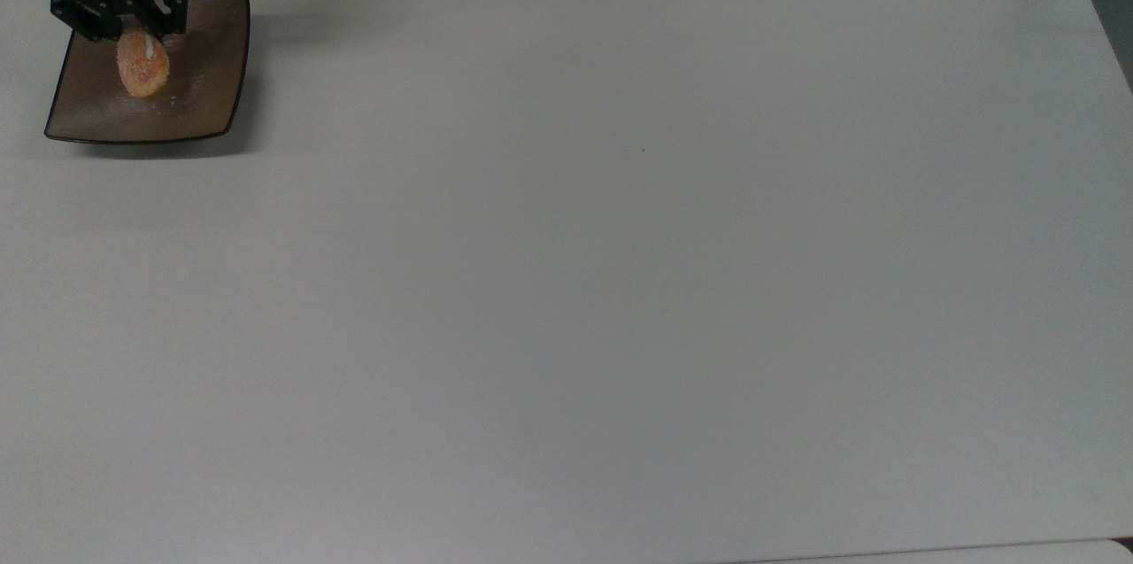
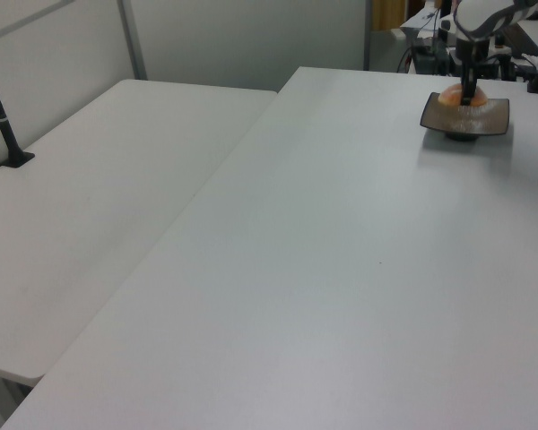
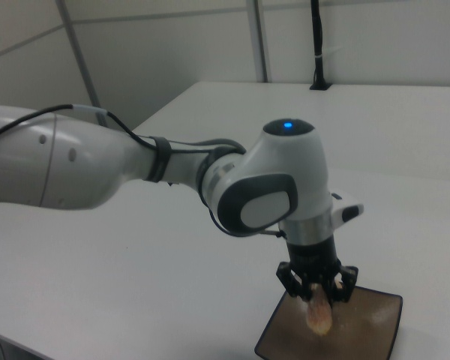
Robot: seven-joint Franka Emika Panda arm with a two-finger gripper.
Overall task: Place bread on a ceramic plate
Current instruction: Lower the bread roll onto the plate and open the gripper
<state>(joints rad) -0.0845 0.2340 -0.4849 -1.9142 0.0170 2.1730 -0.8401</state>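
In the top view, the gripper (image 1: 134,28) is seen at the far left corner of the white table (image 1: 584,263), over the back part of the ceramic plate (image 1: 208,68). The bread (image 1: 142,68) is held between the black fingers, its far part hidden under them, and its near end lies over the plate's middle. Whether the roll touches the glaze cannot be told. The arm's white wrist is cut off by the picture's upper left corner.

In the left view, the gripper (image 2: 468,90) is seen far off, straight above the plate (image 2: 493,121). The bread (image 2: 455,97) is made out as an orange patch at the fingertips, its top above the plate's upturned far rim.

In the right view, the wrist is seen pointing straight down with a blue light on top. The gripper (image 3: 319,298) is closed narrowly on the middle of the bread (image 3: 319,318), which is held roughly level over the plate (image 3: 371,330). The plate's near edge is cut off by the frame's bottom.
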